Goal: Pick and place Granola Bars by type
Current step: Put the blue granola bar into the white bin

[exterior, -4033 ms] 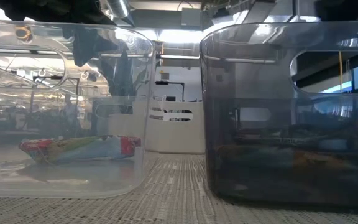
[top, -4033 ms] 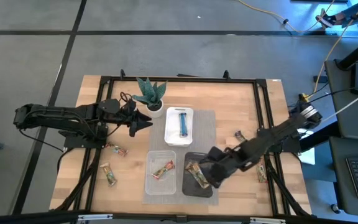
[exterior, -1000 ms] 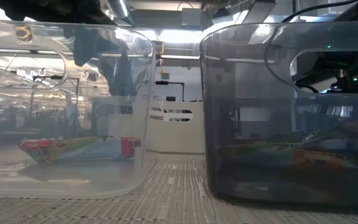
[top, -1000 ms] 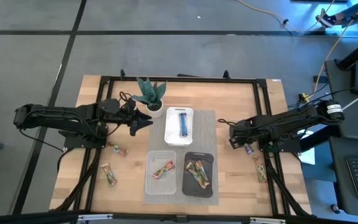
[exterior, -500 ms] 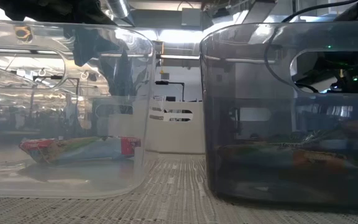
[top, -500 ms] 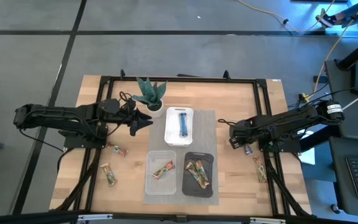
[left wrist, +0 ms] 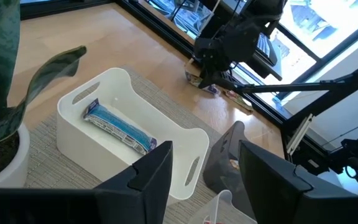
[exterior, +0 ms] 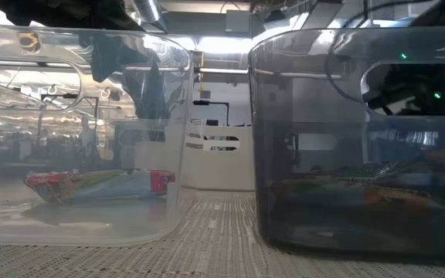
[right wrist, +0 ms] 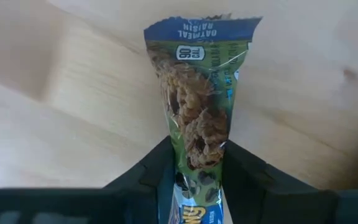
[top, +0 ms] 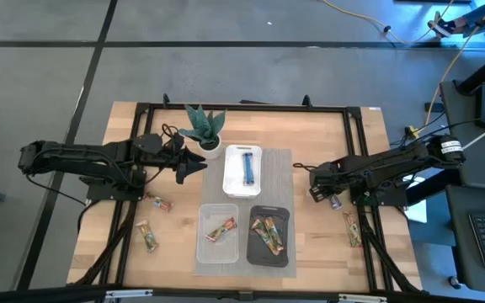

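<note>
Nearest the front edge of the tabletop sit two bins on a grey mat (top: 285,164): the clear bin (top: 219,233) holding one red-ended bar (exterior: 99,185), and just beside it the dark bin (top: 269,236) with a couple of orange-brown bars (top: 267,235) in it. Off toward the front-left corner two more bars (top: 147,236) lie loose on the wood, and another bar (top: 353,229) lies along the right edge by the frame rail. Farther back, the right gripper (top: 316,193) is down at the tabletop toward the right edge, its fingers pinched shut on an oatmeal raisin bar (right wrist: 197,99) in a blue-topped wrapper, which lies flat on the wood with its far end sticking out beyond the fingertips. So the step in hand looks like the pick itself, with the grasp just made. I'd say the next move calls for lifting it clear and carrying it across the mat to the white bin (top: 243,171), where a blue bar (left wrist: 117,124) already lies, then letting go over it. The left gripper (top: 199,164) waits beside the potted plant (top: 205,128) near the back left, its fingers part-way open and holding nothing.
</note>
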Robot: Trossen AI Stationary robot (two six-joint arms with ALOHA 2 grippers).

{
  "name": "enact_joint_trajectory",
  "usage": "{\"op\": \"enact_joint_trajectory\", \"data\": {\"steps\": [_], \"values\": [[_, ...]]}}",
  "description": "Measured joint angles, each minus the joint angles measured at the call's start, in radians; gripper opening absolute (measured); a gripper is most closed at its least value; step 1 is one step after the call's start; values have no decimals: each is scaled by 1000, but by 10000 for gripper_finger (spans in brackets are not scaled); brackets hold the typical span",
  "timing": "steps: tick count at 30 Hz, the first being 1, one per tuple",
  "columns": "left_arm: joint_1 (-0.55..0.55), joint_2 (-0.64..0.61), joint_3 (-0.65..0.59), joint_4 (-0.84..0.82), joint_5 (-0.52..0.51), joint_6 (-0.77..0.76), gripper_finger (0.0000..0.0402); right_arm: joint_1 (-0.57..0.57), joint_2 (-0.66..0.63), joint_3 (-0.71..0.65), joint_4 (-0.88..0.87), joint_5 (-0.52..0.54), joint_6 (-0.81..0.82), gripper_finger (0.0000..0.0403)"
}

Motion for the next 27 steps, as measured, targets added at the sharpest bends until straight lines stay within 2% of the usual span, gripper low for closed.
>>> {"op": "enact_joint_trajectory", "data": {"steps": [5, 10, 19, 23, 27], "values": [[0, 0, 0, 0, 1, 0, 176, 0, -1, 81, -3, 33, -44, 118], [0, 0, 0, 1, 4, -2, 174, 0, -1, 231, 22, 96, -71, 118], [0, 0, 0, 1, 4, -9, 175, -2, -1, 515, 317, 261, -261, 118], [0, 0, 0, 2, 4, -31, 174, -2, 32, 620, 470, 278, -404, 118], [0, 0, 0, 1, 4, -47, 176, -2, 125, 739, 493, 290, -547, 118]]}}
